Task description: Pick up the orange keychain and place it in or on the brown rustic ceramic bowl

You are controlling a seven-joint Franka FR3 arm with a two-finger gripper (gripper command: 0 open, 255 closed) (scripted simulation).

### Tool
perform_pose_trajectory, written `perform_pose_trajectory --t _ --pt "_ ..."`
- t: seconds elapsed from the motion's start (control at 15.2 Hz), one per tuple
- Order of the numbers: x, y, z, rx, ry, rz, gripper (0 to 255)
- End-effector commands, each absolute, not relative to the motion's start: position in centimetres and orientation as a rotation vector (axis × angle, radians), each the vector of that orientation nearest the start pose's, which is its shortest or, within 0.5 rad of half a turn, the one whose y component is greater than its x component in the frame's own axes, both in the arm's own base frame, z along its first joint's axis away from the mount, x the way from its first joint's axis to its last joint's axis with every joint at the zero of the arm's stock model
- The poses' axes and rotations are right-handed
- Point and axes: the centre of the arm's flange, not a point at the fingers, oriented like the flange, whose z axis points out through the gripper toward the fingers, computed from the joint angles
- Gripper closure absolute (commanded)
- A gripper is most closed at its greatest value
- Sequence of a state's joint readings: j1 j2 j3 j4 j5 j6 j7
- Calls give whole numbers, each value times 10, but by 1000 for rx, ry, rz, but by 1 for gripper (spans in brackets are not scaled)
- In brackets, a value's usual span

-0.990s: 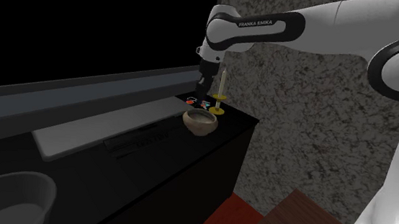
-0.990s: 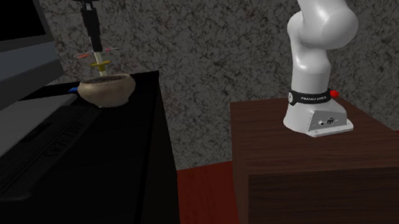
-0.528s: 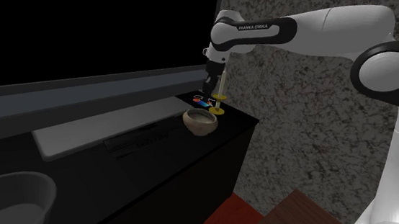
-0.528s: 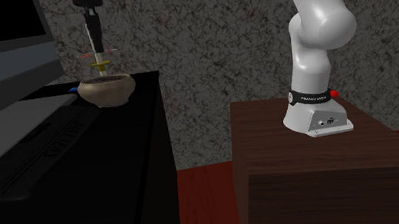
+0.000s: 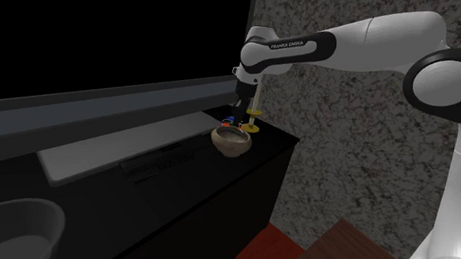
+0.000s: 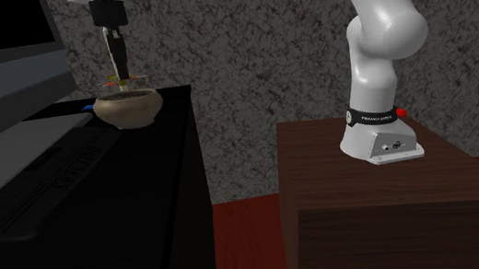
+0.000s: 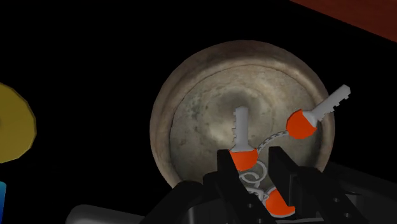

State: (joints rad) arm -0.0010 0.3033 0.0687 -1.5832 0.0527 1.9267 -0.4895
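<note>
My gripper [image 7: 252,162] is shut on the orange keychain [image 7: 243,154], whose ring sits between the black fingers. Its orange-headed keys dangle over the inside of the brown ceramic bowl [image 7: 191,76], one key [image 7: 318,113] reaching out across the rim. In the shoulder view the gripper [image 5: 237,108] hangs just above the bowl [image 5: 231,141] on the black cabinet, with the keychain [image 5: 230,119] under it. In the second exterior view the gripper [image 6: 118,64] points straight down over the bowl [image 6: 129,110].
A candle on a yellow holder [image 5: 254,118] stands right behind the bowl. A big dark screen and a grey bar [image 5: 119,146] run along the cabinet's back. A grey bowl [image 5: 9,230] sits at the lower left. The cabinet's edge [image 6: 200,161] drops to a red floor.
The gripper has moved with the keychain down closer to the bowl.
</note>
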Motion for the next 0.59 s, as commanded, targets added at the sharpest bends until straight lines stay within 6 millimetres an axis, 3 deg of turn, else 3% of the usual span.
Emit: perform_pose_trajectory --t 0.0,0.2,0.53 --pt "654 42 454 -2970 -816 -85 255" --pt "654 42 438 -2970 -816 -85 255" --pt "654 42 438 -2970 -816 -85 255"
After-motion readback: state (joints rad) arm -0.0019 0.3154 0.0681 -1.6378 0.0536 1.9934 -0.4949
